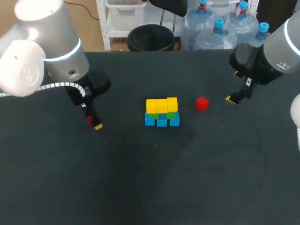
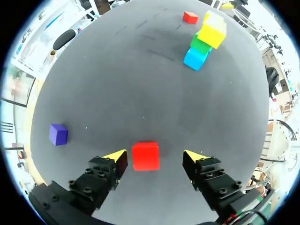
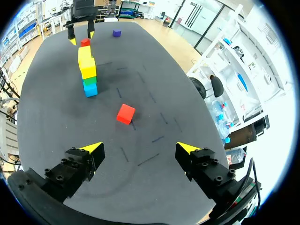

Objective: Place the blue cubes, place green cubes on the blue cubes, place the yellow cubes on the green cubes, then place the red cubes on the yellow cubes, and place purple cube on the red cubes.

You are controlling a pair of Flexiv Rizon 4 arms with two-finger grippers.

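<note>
- On surface (image 1: pixel 140 187) centre: stack (image 1: pixel 161 112) of blue, green, yellow cubes.
- Left fingers (image 2: pixel 110 168) released, straddling red cube (image 2: pixel 145 156), not touching.
- Right fingers (image 3: pixel 84 157) released; second red cube (image 3: pixel 125 114) ahead.
- Purple cube (image 2: pixel 58 134) off alone.

silver arms (image 1: pixel 42 51), black yellow-tipped grippers (image 2: pixel 154 161).

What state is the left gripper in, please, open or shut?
Open: left gripper straddles the red cube, table showing between cube and one finger.
</note>
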